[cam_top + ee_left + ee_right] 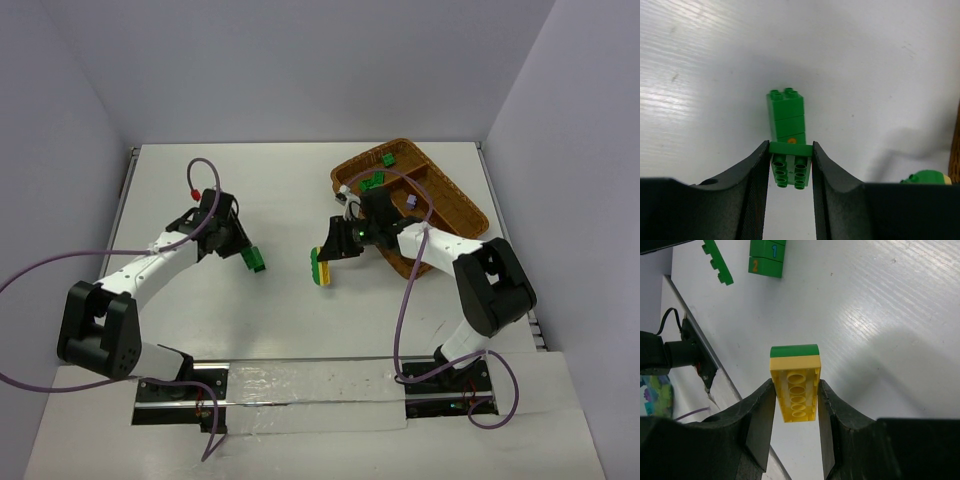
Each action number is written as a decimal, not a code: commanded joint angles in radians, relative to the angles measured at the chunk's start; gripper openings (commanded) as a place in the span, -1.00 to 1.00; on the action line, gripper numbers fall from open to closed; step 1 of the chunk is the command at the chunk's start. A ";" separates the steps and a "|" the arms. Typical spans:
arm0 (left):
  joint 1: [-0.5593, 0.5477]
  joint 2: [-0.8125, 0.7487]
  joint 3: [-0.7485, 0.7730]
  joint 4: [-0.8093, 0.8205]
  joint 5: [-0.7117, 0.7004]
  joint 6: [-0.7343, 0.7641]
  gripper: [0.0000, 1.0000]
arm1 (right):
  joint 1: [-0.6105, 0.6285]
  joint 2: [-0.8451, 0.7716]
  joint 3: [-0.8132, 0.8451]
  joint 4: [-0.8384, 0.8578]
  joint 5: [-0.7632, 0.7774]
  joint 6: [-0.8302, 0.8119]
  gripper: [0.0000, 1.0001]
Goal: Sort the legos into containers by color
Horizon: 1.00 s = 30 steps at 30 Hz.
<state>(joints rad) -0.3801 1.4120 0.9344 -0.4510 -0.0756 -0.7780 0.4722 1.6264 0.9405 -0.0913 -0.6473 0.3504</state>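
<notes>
Overhead, I see both loads over the table, left of the wicker tray (455,183); on the left wrist view, the left gripper (789,150) pinches a green lego brick (786,116), and on the right wrist view, the right gripper (795,386) clamps a yellow-and-green brick (794,364), so next I'd carry each to its colour compartment.

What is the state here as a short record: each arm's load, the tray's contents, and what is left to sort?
left jaws: shut on a green plastic brick
right jaws: shut on a yellow plastic brick with a green piece on its far end
brown woven wicker tray: holds green bricks and one lilac brick
progress: both held bricks outside the tray, not yet sorted
</notes>
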 commanded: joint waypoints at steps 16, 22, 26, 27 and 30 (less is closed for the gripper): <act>-0.002 0.038 -0.117 0.068 -0.083 -0.020 -0.34 | 0.017 -0.004 0.020 0.021 -0.037 -0.004 -1.00; -0.002 -0.020 -0.082 0.030 -0.082 0.010 0.50 | 0.016 -0.003 0.044 -0.002 -0.064 -0.017 -1.00; -0.002 -0.115 -0.023 -0.024 -0.121 0.025 0.53 | 0.016 -0.025 0.052 0.010 -0.129 -0.020 -1.00; -0.002 -0.146 -0.015 -0.009 -0.092 0.042 0.53 | 0.016 -0.036 0.048 0.040 -0.168 -0.014 -1.00; 0.000 -0.243 -0.012 0.093 0.099 0.111 0.52 | 0.016 -0.060 0.042 0.107 -0.281 0.007 -1.00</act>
<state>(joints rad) -0.3785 1.3110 0.8606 -0.4647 -0.1520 -0.7565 0.4820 1.6248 0.9482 -0.0830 -0.7607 0.3477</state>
